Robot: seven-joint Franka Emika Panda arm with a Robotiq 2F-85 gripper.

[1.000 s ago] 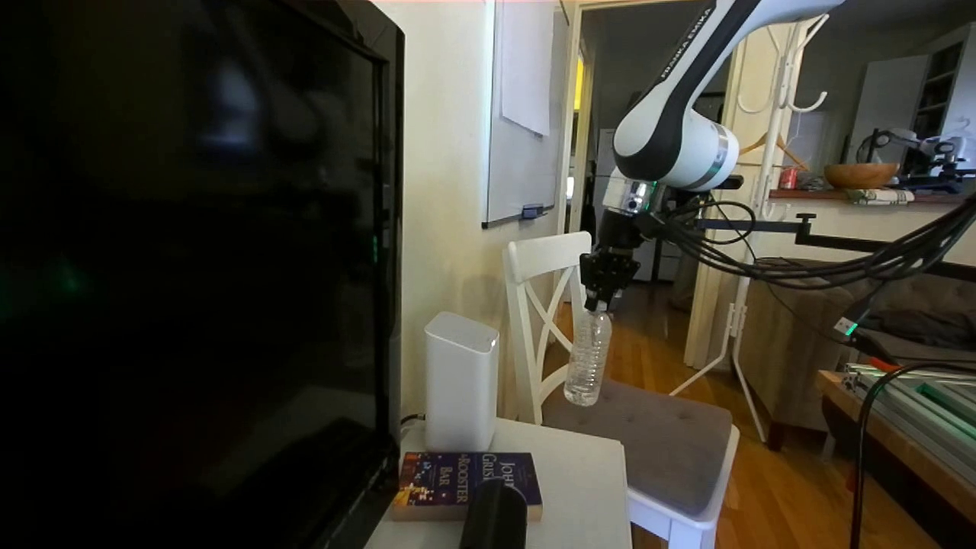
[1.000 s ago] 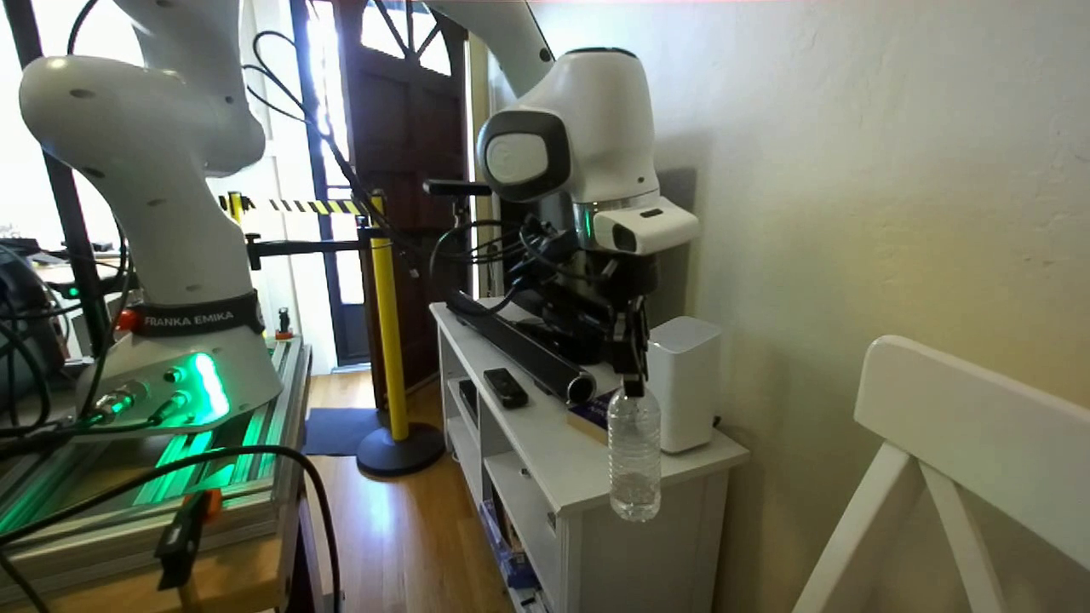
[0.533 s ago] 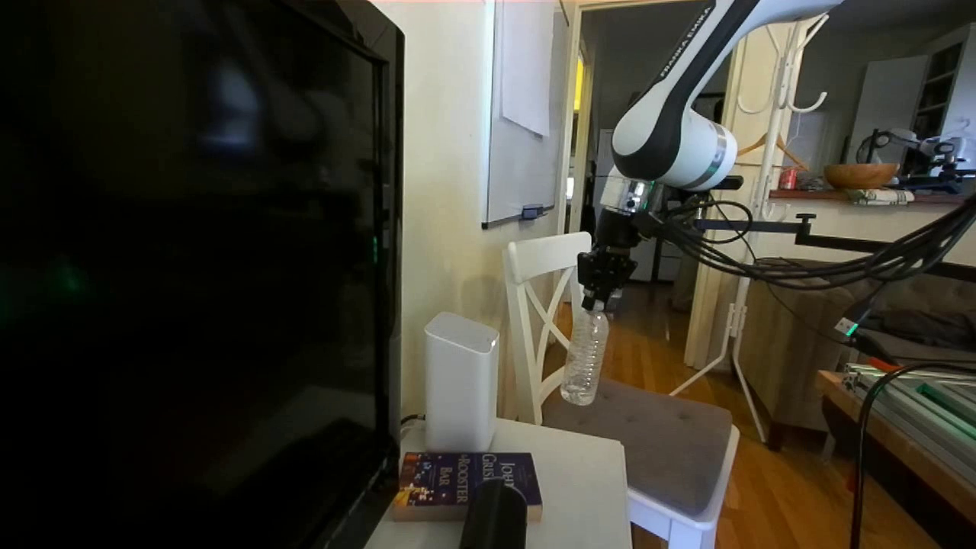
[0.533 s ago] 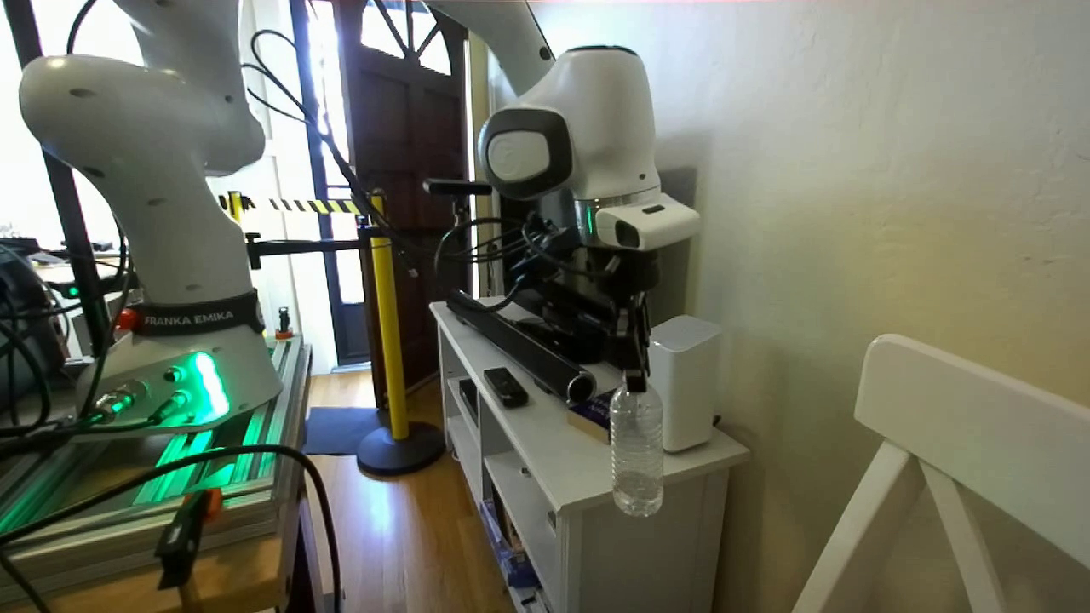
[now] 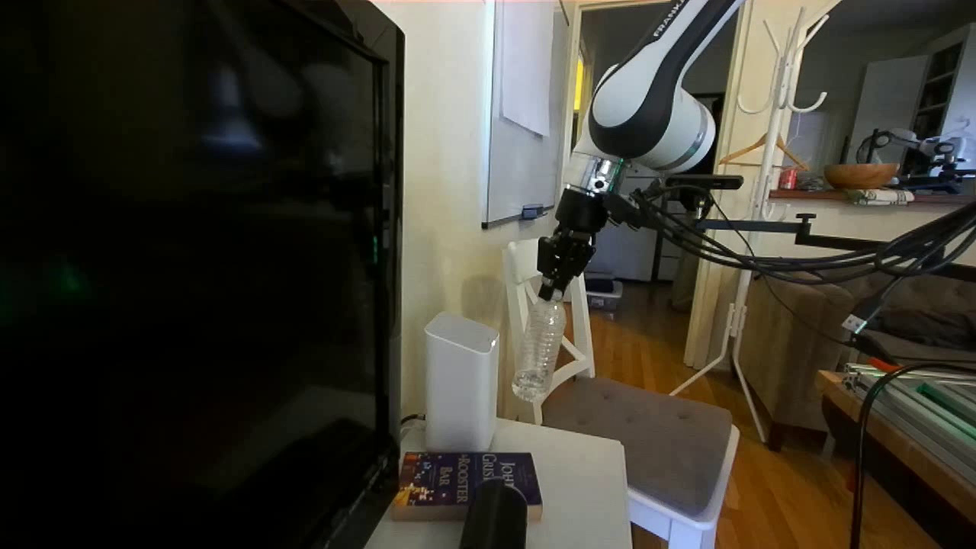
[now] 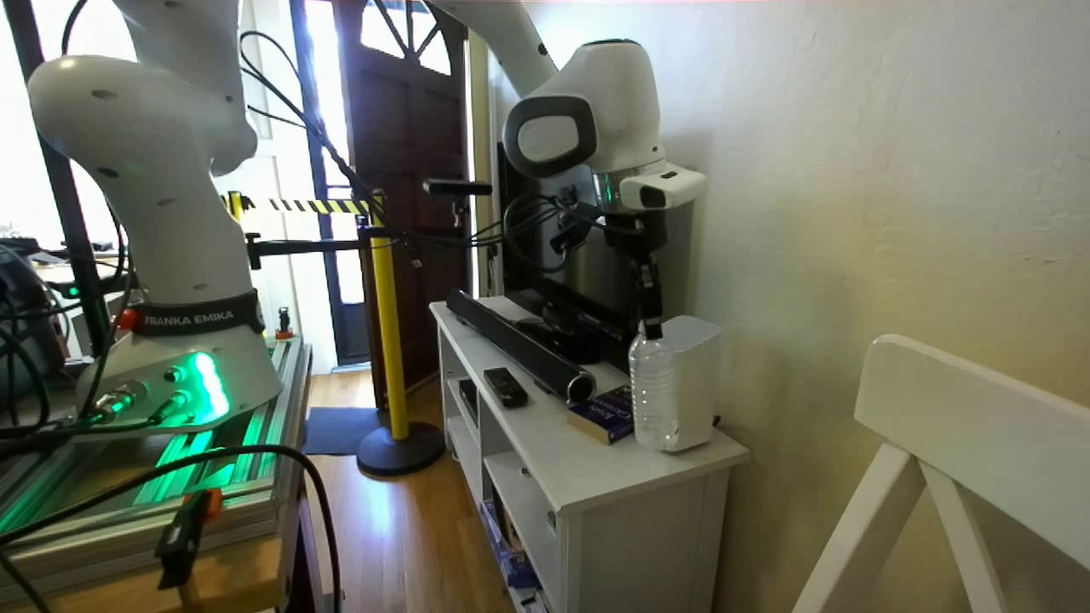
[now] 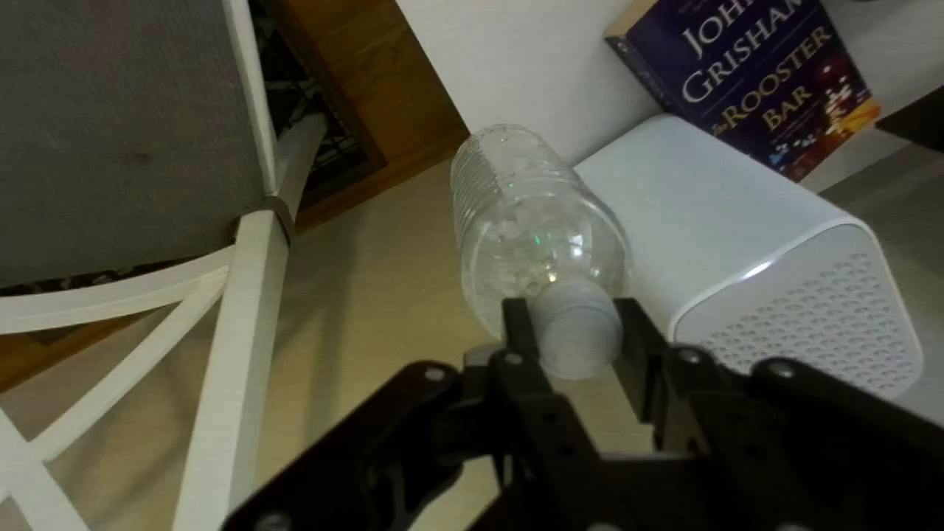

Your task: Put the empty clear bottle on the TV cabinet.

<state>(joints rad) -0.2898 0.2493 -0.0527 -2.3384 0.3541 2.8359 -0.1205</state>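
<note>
Wrist view: your gripper (image 7: 574,321) pinches the clear bottle (image 7: 542,236) by its top; centre it over the TV cabinet (image 7: 516,66); straighten its lean; seat it; release.

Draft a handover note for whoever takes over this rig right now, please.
Tool: the black two-fingered tool is closed on the top of the clear ribbed plastic bottle.
Things: the bottle hangs tilted, apart from the tall white rounded box, and off the low, flat-topped white TV cabinet; whether it is fully over it, I can't tell.
Done: bottle gripped.
Left: set it on the cabinet, release, back away. Probably best to avoid the box and the dark blue paperback book.
</note>
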